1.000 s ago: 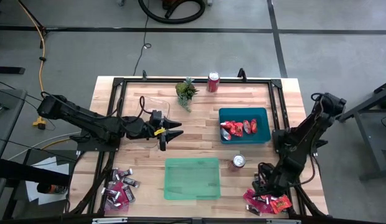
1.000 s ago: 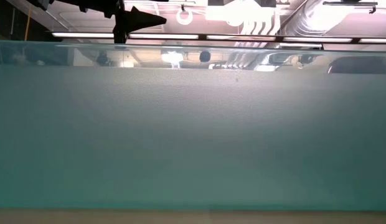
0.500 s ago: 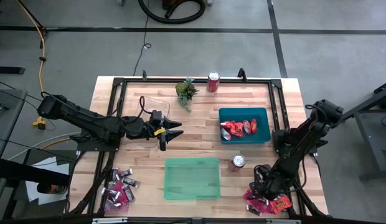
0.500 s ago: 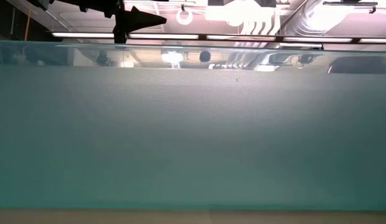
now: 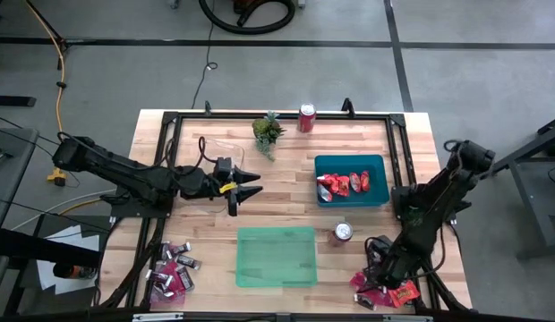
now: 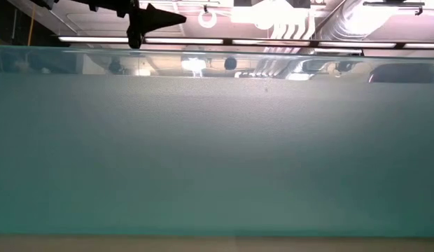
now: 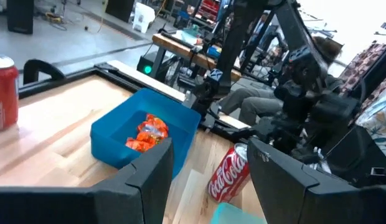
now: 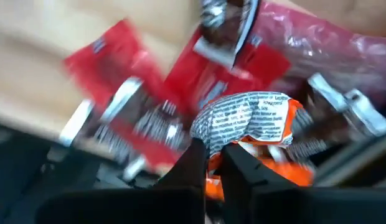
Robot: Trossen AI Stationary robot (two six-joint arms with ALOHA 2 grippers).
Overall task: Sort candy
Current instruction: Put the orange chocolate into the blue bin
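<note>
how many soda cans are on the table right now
2. One soda can stands upright at the table's far edge beside the plant; the other can sits between the blue tray and green tray.

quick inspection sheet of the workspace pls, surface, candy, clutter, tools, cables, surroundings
surface: wooden table, black frame
job's things: candy pile near left; candy pile near right; red-orange packets in blue tray; green tray bare
clutter: two upright cans, plant
grippers: left tool open, above mid-table; right tool shut on orange packet
cables: yellow cable on floor
surroundings: grey floor, other rigs
</note>
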